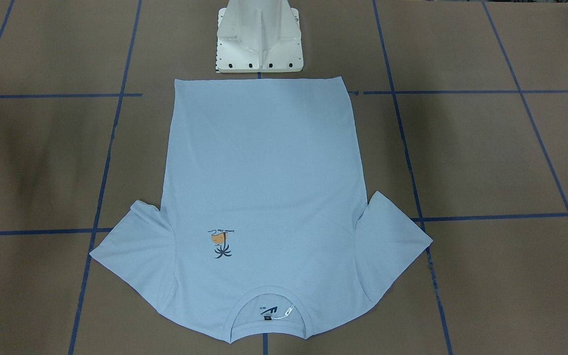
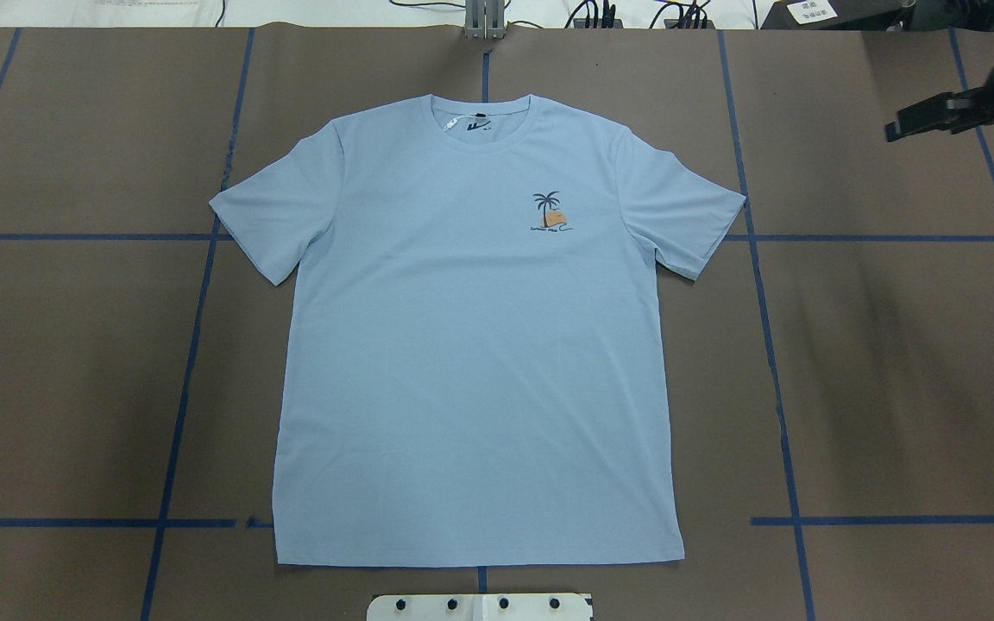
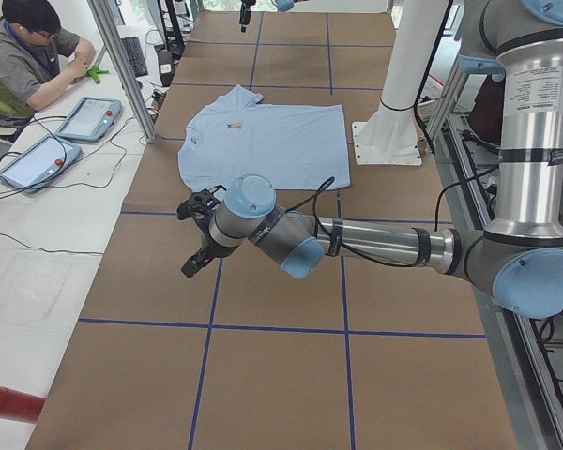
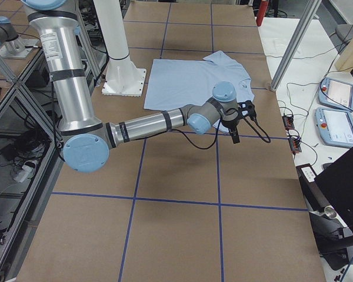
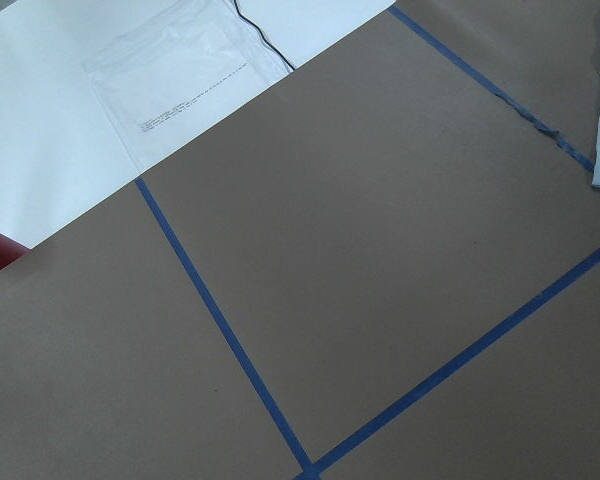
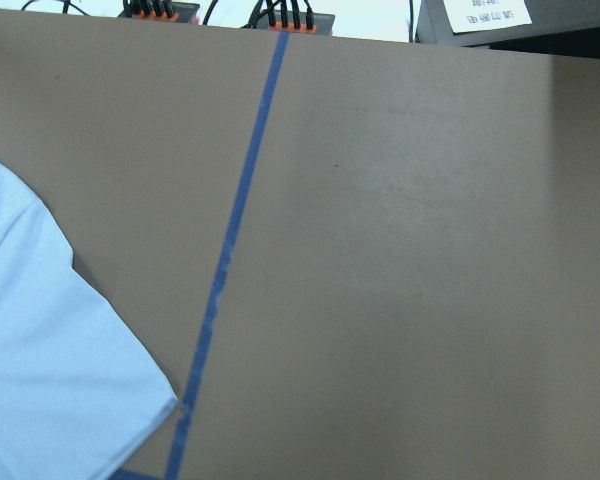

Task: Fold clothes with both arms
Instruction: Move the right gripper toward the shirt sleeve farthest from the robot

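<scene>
T-shirt (image 2: 475,345) flat mid-table | left hand (image 3: 185,241), right hand (image 2: 904,127) well apart either side | openness: cannot tell

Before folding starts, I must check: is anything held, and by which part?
Nothing is held: left fingers and right fingers are both away from the flat shirt.

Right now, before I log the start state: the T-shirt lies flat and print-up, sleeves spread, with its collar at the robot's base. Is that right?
Not quite. The T-shirt lies flat and print-up, sleeves spread, but its hem, not its collar, is at the robot's white base; the collar points away from it. The overhead exterior view shows this.
</scene>
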